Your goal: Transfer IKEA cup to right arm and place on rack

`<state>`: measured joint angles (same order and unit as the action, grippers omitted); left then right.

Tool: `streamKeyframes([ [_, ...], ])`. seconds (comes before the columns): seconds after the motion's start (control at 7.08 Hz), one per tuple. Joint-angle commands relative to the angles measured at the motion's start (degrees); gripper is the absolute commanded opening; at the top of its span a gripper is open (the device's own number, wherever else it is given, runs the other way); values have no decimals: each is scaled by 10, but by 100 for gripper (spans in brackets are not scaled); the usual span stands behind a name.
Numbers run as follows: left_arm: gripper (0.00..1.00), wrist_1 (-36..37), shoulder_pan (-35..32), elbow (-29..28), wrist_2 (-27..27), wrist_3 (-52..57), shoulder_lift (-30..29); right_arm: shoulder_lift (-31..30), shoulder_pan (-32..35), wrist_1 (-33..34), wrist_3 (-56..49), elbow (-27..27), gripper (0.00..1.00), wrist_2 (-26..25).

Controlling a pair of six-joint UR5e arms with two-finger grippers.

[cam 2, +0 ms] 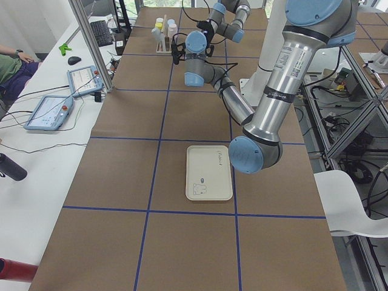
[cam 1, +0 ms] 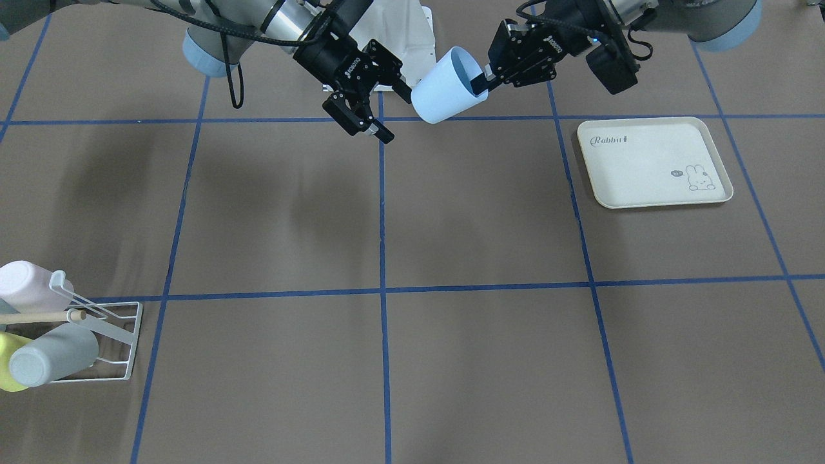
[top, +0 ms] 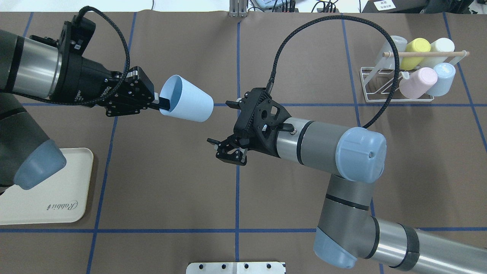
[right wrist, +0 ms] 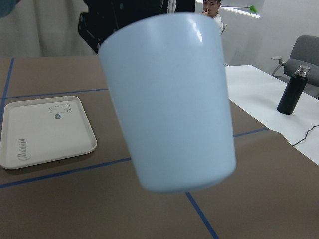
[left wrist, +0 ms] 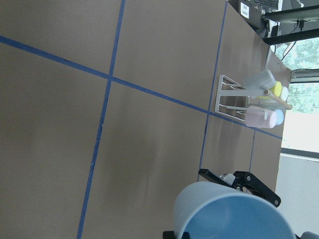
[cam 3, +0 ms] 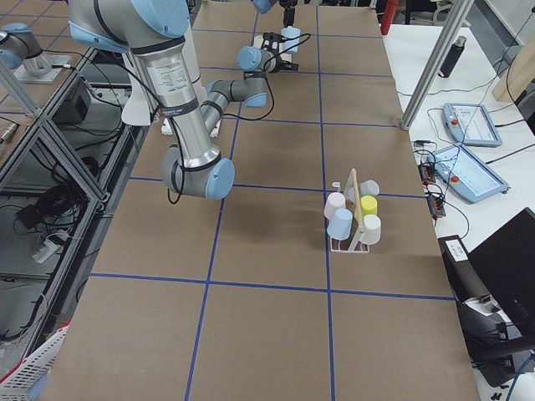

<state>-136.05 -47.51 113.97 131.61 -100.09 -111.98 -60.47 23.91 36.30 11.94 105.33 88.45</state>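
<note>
My left hand [top: 163, 105] grips the IKEA cup [top: 188, 99] by its rim, above the bench. Its base points straight at my right hand [top: 220, 122], which is spread wide, near but not touching.

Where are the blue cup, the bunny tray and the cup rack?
blue cup [top: 188, 99], overhead view, on its side wall.
bunny tray [cam 1: 644, 174], front-facing view, on its bare middle.
rack [cam 1: 58, 281], front-facing view, on a prong's flat tab.
</note>
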Motion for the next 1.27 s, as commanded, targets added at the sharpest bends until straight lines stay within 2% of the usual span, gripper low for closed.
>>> streamKeyframes([
  [0.0, 0, 1, 32, -1, -35, 2, -8, 0, -4, -7, -1, 0, 98, -13],
  [0.71, 0, 2, 35, -19, -35, 3, -23, 2, -4, -8, -3, 5, 98, -14],
  [1.13, 0, 2, 35, -23, -35, 4, -25, 1, -5, -8, -10, 6, 89, -14],
])
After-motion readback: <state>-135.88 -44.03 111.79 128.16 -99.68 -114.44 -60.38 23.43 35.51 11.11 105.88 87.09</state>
